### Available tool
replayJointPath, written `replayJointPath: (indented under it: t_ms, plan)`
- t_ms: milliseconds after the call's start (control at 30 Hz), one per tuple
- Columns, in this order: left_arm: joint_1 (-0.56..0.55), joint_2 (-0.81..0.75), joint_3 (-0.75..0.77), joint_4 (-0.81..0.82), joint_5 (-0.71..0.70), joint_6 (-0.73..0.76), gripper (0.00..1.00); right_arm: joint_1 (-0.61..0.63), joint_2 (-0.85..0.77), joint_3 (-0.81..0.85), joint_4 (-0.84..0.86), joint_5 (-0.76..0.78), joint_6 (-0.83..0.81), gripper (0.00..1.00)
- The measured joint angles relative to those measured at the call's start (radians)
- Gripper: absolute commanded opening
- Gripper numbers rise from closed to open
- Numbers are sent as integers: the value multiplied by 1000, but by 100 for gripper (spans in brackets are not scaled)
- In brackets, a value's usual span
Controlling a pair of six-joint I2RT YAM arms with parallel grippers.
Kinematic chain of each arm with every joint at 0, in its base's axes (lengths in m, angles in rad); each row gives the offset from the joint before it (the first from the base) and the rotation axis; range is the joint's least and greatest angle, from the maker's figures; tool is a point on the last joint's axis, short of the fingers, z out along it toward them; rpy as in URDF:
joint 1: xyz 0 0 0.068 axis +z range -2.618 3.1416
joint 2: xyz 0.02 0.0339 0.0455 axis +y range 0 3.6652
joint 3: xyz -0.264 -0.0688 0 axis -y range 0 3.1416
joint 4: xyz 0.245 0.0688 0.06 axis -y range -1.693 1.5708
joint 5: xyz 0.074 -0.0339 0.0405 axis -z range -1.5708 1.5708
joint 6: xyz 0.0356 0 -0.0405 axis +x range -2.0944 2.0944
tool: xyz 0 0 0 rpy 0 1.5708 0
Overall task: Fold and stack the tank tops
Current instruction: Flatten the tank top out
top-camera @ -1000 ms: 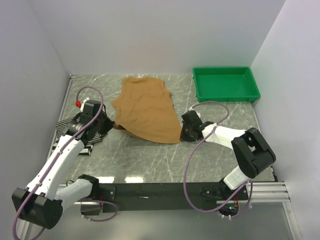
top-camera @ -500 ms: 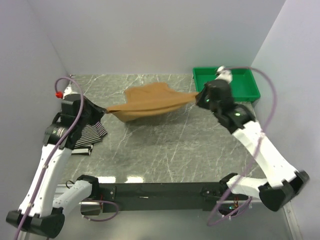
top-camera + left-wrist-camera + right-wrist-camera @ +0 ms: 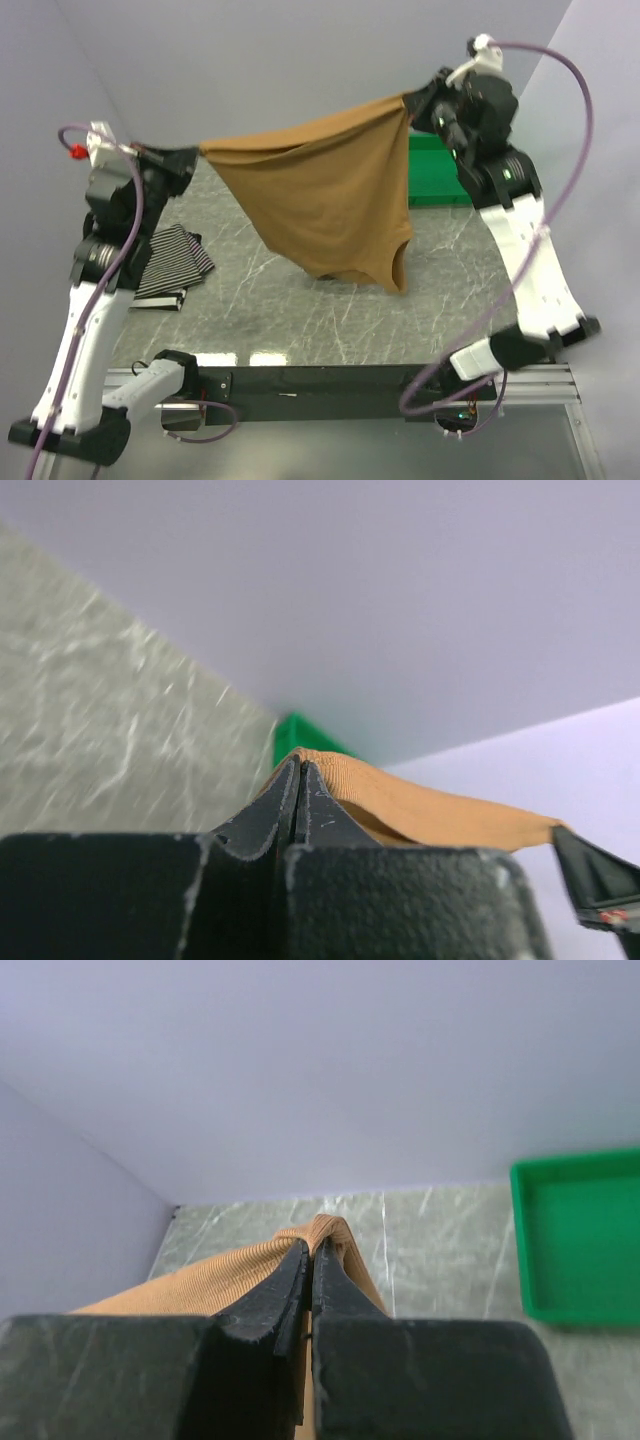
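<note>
The tan-brown tank top [image 3: 330, 200] hangs stretched above the desk [image 3: 300, 320]. The left fingers [image 3: 190, 157] are pinched tight on its 10 o'clock corner, and the right fingers [image 3: 425, 102] are likewise clamped on its 1 o'clock corner. A striped tank top [image 3: 172, 262] lies at 9 o'clock. The green tray [image 3: 440, 188] sits at 2 o'clock, partly hidden.

overhead, close wrist views share tan top [image 3: 330, 200]

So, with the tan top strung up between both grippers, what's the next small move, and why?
Probably lower both arms together toward the table, so the cloth's low edge lands first and it spreads flat. The left gripper and right gripper each pinch a corner, and the tan top hangs taut between them, its body draping down below.
</note>
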Motion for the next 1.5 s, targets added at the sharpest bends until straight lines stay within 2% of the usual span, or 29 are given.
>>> replayJointPath:
  t_ms: [200,367,500,667,767,867,933,1067,1200,1300,1500]
  plan:
    - [39,267,139,243,-13,-13,0,-91,300,277,55,-183,-16,0]
    - [107,546,333,407,76,-48,1,-158,543,549,126,-333,28,0]
    - [157,700,472,471,166,-76,1,-203,582,546,222,-404,79,0]
    - [217,673,454,487,223,-78,1,-218,562,517,280,-448,106,0]
    - [236,517,253,510,244,-90,1,-215,492,394,266,-470,108,0]
    - [238,354,11,529,278,-106,1,-212,380,151,218,-468,100,0]
    - [236,257,-169,533,323,-118,1,-212,295,-76,185,-449,93,0]
    - [212,153,-506,516,387,-126,1,-203,220,-480,112,-375,76,0]
    - [156,104,-787,380,436,-125,1,-174,227,-776,32,-293,61,0]
    - [101,58,-882,266,451,-126,1,-136,227,-893,-11,-241,59,0]
    - [16,-5,-895,137,447,-125,1,-82,226,-960,-32,-164,74,0]
